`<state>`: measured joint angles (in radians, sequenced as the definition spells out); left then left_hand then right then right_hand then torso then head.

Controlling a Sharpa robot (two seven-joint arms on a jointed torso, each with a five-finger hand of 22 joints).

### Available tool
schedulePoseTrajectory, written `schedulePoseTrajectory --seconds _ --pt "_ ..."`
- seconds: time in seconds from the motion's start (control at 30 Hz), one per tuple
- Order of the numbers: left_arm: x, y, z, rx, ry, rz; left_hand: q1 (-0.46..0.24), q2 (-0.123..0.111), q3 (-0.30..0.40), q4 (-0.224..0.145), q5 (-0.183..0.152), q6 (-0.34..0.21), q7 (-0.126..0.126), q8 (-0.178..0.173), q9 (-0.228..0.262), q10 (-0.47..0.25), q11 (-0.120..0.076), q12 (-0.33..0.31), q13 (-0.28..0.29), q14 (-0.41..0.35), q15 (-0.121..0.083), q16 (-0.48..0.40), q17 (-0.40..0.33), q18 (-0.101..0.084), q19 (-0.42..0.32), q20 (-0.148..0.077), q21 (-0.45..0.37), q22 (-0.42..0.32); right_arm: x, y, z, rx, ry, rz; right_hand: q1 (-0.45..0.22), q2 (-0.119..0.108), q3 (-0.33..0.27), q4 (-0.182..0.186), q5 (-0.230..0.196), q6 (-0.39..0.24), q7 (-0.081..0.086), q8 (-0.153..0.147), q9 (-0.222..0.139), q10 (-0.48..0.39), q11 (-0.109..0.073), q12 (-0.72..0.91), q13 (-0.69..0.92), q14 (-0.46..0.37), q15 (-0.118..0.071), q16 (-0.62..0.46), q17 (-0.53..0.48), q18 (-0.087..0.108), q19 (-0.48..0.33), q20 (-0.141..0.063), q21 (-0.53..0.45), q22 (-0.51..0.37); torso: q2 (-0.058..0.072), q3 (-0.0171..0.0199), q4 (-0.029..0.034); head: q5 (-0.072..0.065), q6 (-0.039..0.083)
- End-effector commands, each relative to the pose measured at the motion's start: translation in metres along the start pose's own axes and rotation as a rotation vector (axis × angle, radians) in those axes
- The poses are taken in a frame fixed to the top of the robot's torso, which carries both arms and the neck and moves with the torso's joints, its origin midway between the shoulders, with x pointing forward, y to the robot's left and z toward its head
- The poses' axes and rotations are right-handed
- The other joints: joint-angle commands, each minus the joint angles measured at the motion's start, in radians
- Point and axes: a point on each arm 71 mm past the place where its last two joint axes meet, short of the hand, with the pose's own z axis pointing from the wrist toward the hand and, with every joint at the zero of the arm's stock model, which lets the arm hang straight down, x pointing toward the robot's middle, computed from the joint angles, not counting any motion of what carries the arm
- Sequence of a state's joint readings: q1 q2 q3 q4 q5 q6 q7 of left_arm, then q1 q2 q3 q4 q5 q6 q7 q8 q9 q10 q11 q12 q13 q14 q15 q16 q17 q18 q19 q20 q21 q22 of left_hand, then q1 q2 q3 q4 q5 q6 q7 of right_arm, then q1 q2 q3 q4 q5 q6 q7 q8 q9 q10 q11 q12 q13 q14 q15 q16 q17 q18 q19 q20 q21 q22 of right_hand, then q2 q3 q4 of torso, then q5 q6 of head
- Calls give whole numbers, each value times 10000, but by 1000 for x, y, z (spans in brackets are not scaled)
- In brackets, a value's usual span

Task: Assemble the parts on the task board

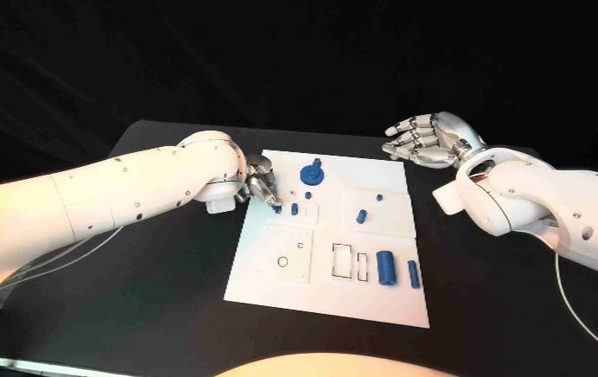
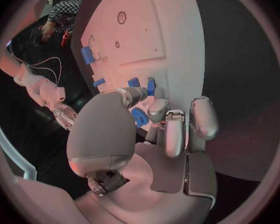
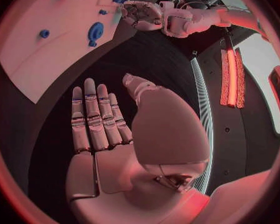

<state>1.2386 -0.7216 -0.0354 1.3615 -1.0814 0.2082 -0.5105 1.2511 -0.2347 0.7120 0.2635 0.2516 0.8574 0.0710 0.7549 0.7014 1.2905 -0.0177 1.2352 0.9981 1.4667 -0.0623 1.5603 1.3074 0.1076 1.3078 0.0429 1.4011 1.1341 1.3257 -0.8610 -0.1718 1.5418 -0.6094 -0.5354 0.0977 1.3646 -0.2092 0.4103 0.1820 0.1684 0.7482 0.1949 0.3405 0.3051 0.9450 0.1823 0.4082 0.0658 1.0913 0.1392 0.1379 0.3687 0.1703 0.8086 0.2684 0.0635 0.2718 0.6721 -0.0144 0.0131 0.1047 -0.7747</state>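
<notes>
**Left hand working a small part at the board's left edge**

Nearest me on the task board point(image 1: 327, 295) I count two upright-lying blue cylinders, a large cylinder point(image 1: 386, 267) and just beside it a thinner pin point(image 1: 414, 273), next to two empty rectangular slots point(image 1: 341, 260); the left panel carries a round hole point(image 1: 283, 262). Further up, a small blue peg point(image 1: 361, 216) lies alone at mid-board; a short peg point(image 1: 294, 208) sits close to my left hand point(image 1: 259, 183), with a tiny stud point(image 1: 308, 194) beyond it; in all I see eight blue pieces, with the round knob-shaped part point(image 1: 310, 172) at the far side.

My left hand hovers at the board's left edge, fingers drawn together over a blue piece point(image 2: 139, 117); from the wrist view I cannot tell whether it is truly pinched or merely touched. I judge the step is seating or lifting that piece; I would keep the wrist steady, come straight down, and avoid nudging the short peg alongside.

Farthest off, my right hand point(image 1: 423, 142) waits beyond the board's far right corner, fingers straight and held side by side, holding nothing.
</notes>
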Motion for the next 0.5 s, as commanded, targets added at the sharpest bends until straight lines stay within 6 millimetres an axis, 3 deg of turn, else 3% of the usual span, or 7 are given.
schedulePoseTrajectory --seconds 0.03,0.5 --pt "2 -2 1 61 -24 22 -20 108 1586 -1548 32 210 -143 36 318 72 9 49 13 999 -89 49 2502 -186 83 -1 52 -7 1 1 0 -135 85 -27 -49 62 9 -26 -32 -82 536 38 -17 -70 -10 -7 -14 -28 -13 -69 -9 144 -60 0 -26 -9 -1 -3 8 23 2" --pt "5 -3 1 74 212 150 -44 97 1618 -1566 34 229 -150 33 315 87 2 46 10 999 -94 49 2502 -186 84 -6 52 -9 2 1 0 -84 167 19 -53 60 14 -36 -32 -83 537 45 -20 -71 -9 -7 -14 -26 -11 -74 -20 146 -79 4 -23 -39 5 -6 3 13 4"
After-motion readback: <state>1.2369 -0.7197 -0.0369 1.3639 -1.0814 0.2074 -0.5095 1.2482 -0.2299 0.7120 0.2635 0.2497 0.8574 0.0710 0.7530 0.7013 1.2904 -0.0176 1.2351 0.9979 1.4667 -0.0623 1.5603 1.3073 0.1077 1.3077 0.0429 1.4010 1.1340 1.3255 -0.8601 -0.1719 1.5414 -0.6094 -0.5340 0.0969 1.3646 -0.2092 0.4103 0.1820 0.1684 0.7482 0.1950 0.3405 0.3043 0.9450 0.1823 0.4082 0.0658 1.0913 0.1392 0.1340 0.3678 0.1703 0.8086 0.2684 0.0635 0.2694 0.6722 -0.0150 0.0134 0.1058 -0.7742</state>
